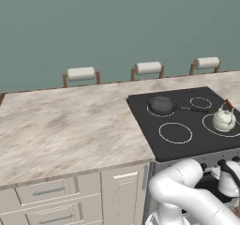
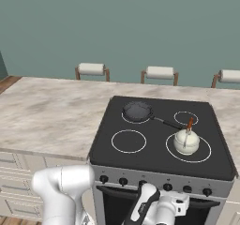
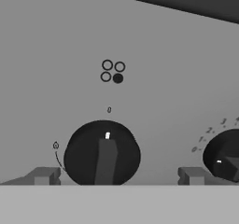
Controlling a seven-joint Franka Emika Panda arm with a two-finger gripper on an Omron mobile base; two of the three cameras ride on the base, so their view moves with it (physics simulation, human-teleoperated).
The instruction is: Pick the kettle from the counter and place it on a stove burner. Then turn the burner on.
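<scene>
The kettle [image 2: 186,141] already sits inside the large burner ring [image 2: 203,156] on the stove, off the bench [image 2: 51,108]. The end effector [image 3: 116,176], spread wide and empty, faces a knob [image 3: 101,154]; turning it remains.

The kettle [image 2: 186,141] sat upright on the black glass cooktop, inside the large white-outlined stove burner [image 2: 204,157] at the front right. Body squat, rounded, cream-white; thin wire handle arched above it, with a reddish-brown piece (tilted toward the back). The ring showed clear of the kettle's base all round. The counter [image 1: 61,125], beige-and-grey marbled stone over pale cabinet fronts, flanked the cooktop.
</scene>
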